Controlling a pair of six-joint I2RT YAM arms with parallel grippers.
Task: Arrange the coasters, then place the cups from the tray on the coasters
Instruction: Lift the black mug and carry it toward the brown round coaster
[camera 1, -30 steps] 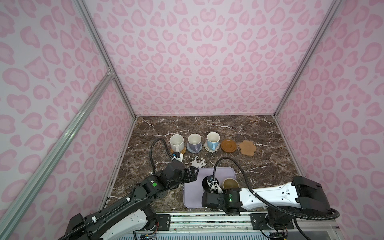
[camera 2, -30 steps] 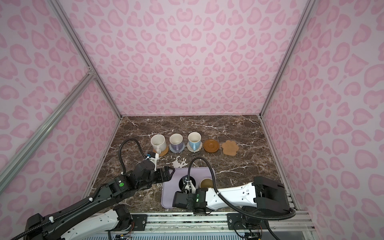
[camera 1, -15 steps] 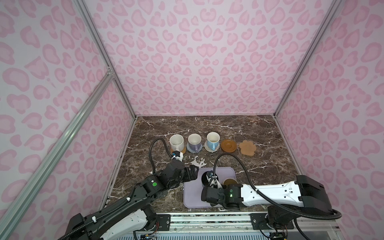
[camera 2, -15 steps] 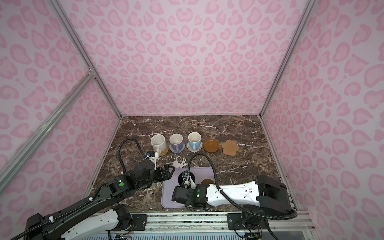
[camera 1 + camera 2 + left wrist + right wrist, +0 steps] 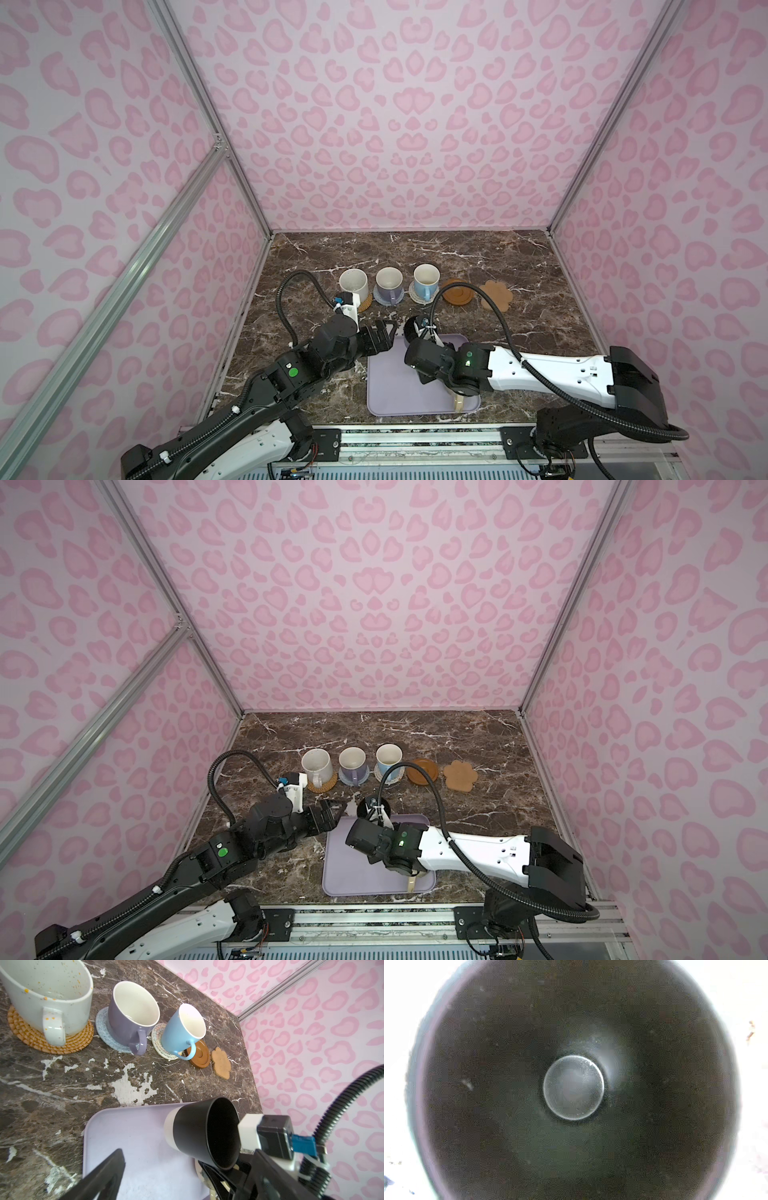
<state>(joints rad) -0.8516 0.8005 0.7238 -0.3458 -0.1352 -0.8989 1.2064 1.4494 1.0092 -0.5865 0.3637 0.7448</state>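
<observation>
My right gripper (image 5: 226, 1169) is shut on the near rim of the black cup (image 5: 411, 328), which hangs tilted above the far edge of the lavender tray (image 5: 395, 386). The right wrist view looks straight into the black cup (image 5: 573, 1088), and its fingers are hidden there. My left gripper (image 5: 384, 332) stands open and empty just left of that cup. The white cup (image 5: 353, 284), lavender cup (image 5: 388, 282) and blue cup (image 5: 426, 280) each stand on a round coaster. The brown dish coaster (image 5: 457, 293) and paw coaster (image 5: 496, 295) are bare. The beige cup (image 5: 457, 403) is mostly hidden under my right arm.
The cups and coasters form one row across the middle of the marble table (image 5: 540, 332). Pink patterned walls close in the back and both sides. My right arm's black cable (image 5: 494, 307) arches over the brown dish coaster.
My right gripper has lifted the black cup off the tray and carried it toward the far edge of the tray. The left arm has risen a little.
</observation>
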